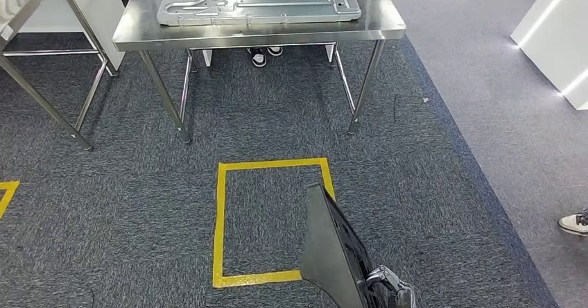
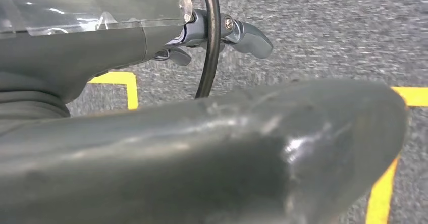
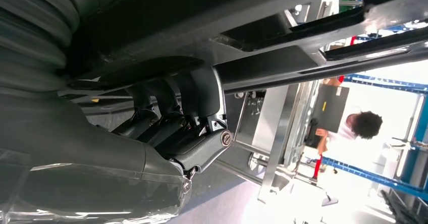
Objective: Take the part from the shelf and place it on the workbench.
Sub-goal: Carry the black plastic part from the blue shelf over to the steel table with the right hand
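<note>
Dark part (image 1: 333, 245) held low over the carpet by the right hand (image 1: 390, 282), fingers (image 3: 166, 128) curled into the opening in its back; left hand (image 2: 222, 35) beside a black cable (image 2: 209, 42), finger state indiscernible. Steel workbench (image 1: 139, 30) ahead bears a metal panel (image 1: 260, 1); yellow floor square (image 1: 220, 225) lies between

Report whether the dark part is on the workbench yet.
Not yet: the dark part is held by the right hand above the carpet, short of the workbench.
</note>
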